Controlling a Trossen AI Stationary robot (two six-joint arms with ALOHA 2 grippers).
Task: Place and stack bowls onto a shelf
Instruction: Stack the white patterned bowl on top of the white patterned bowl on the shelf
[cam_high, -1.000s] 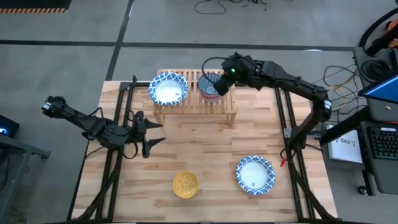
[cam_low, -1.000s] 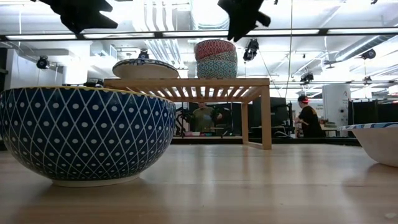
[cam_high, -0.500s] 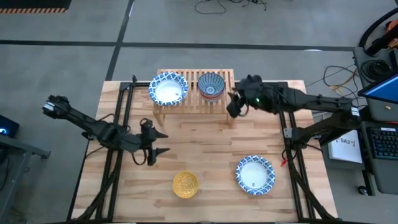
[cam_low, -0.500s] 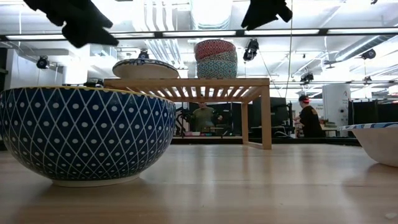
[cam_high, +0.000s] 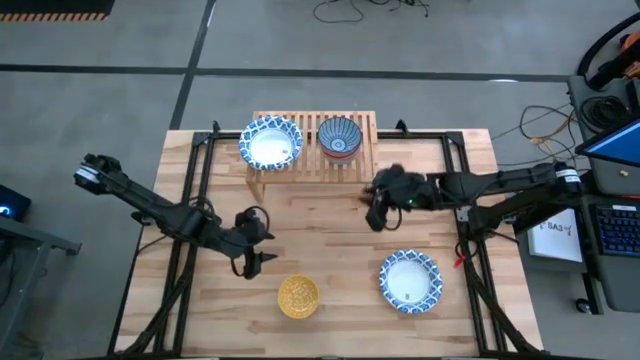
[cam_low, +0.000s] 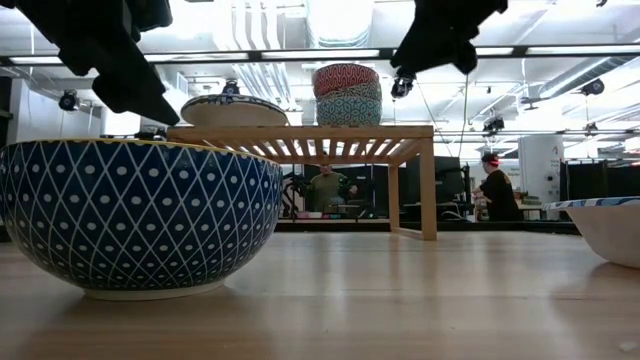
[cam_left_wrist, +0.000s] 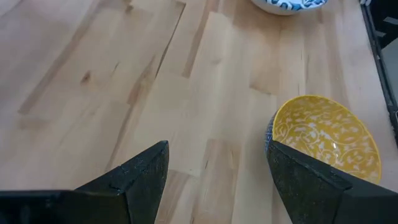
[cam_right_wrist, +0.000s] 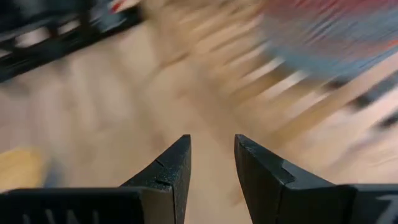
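Wooden shelf (cam_high: 313, 150) carries a white bowl (cam_high: 270, 143) and small stack (cam_high: 340, 136). Yellow bowl (cam_high: 298, 296) and white bowl (near edge) (cam_high: 409, 280) remain on bench (cam_high: 330, 235). Left gripper (cam_high: 254, 262) fingers wide beside yellow; right gripper (cam_high: 375, 215) narrow, empty.

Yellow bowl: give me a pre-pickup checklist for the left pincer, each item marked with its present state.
1. Left pincer open and empty: ok.
2. Yellow bowl upright on the table, nothing inside it: ok.
3. Left pincer lined up on the bowl's rim: not ok; it hangs beside the bowl, one finger near the rim.
4. Right pincer out of the way: ok, it is empty above the table in front of the shelf.
5. Stack of small bowls on the shelf sits straight: ok.
6. White bowl clear of the path: ok, apart from the yellow bowl.
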